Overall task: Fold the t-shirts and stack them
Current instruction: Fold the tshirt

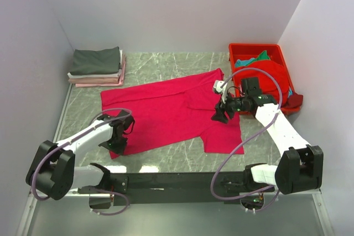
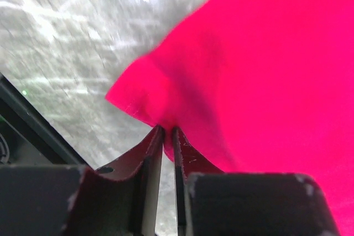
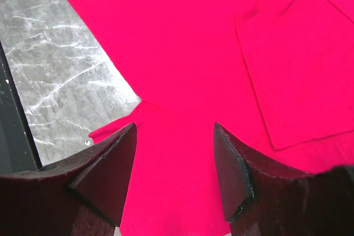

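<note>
A large crimson-pink t-shirt [image 1: 166, 111] lies spread across the marble table. My left gripper [image 1: 117, 143] is shut on its near left corner; in the left wrist view the cloth [image 2: 265, 64] is pinched between the jaws [image 2: 167, 131]. My right gripper [image 1: 219, 115] hovers open over the shirt's right part, near a sleeve; in the right wrist view its gripper [image 3: 174, 136] is spread above the crimson cloth [image 3: 182, 42]. A stack of folded shirts [image 1: 97, 67], dark grey on top with white and pale pink below, sits at the far left.
A rigid red plastic bin [image 1: 259, 53] stands at the far right with teal-green [image 1: 251, 59] and red cloth [image 1: 274, 78] spilling out. White walls enclose the table on three sides. A black rail [image 1: 177, 183] runs along the near edge.
</note>
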